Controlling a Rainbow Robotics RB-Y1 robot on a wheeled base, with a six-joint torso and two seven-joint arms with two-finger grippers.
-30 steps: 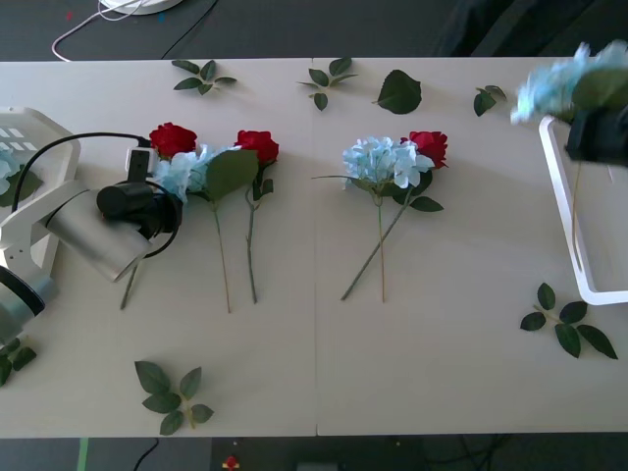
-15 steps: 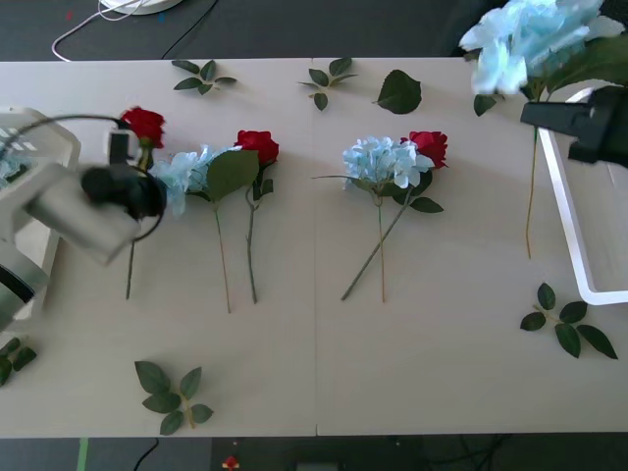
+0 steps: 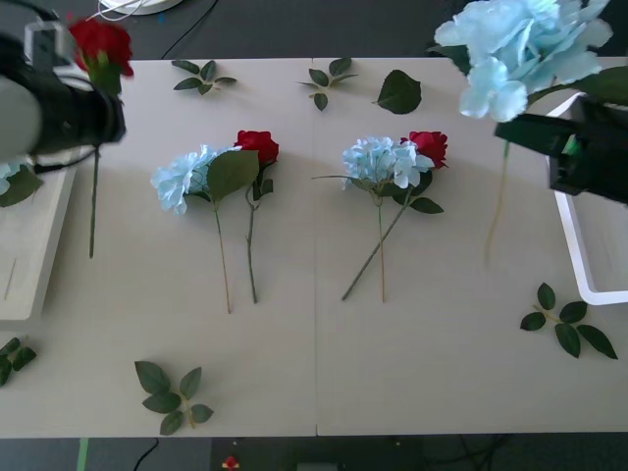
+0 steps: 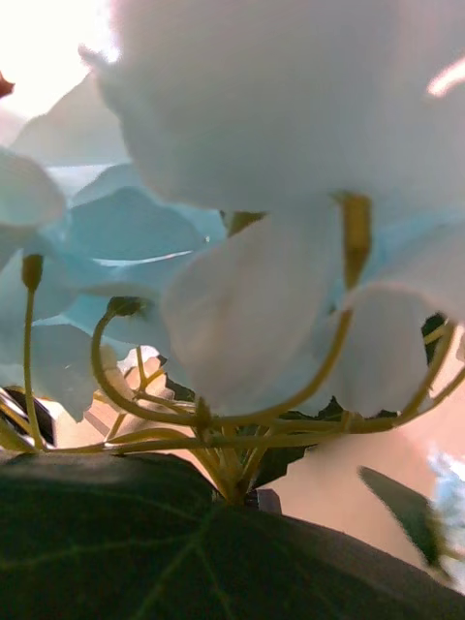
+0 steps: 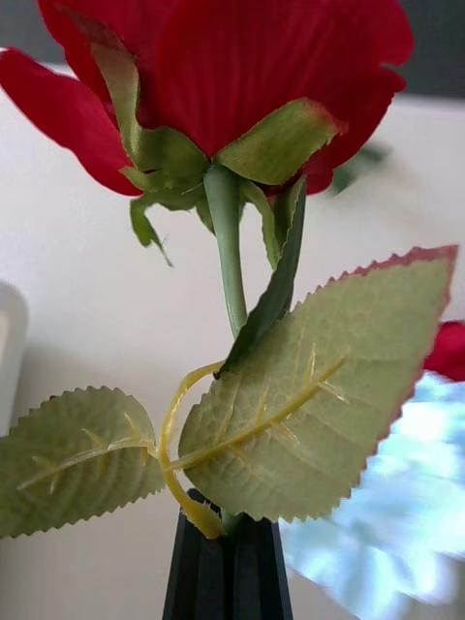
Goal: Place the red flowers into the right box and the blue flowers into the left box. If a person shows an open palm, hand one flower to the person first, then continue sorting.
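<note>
My left gripper (image 3: pixel 96 86) is raised over the table's far left, shut on the stem of a red flower (image 3: pixel 101 41) whose stem hangs down beside the left box (image 3: pixel 29 257). In the left wrist view the black fingers (image 5: pixel 228 572) pinch the stem below the rose head (image 5: pixel 232 68). My right gripper (image 3: pixel 512 132) holds a blue flower (image 3: pixel 520 44) in the air, just left of the right box (image 3: pixel 574 245). Its petals (image 4: pixel 271 194) and a leaf hide the right fingers in the right wrist view. Two pairs of blue (image 3: pixel 182 175) (image 3: pixel 378 159) and red flowers (image 3: pixel 257 145) (image 3: pixel 427 147) lie mid-table.
Loose green leaf sprigs lie along the far edge (image 3: pixel 329 78), at the near left (image 3: pixel 169 392) and near the right box (image 3: pixel 564 324). A leaf and a bit of blue petal (image 3: pixel 12 182) show at the left box's far end.
The left gripper lifted the red flower off the table, up and toward the far left. The right gripper carried the blue flower leftward and higher, off the right box.
</note>
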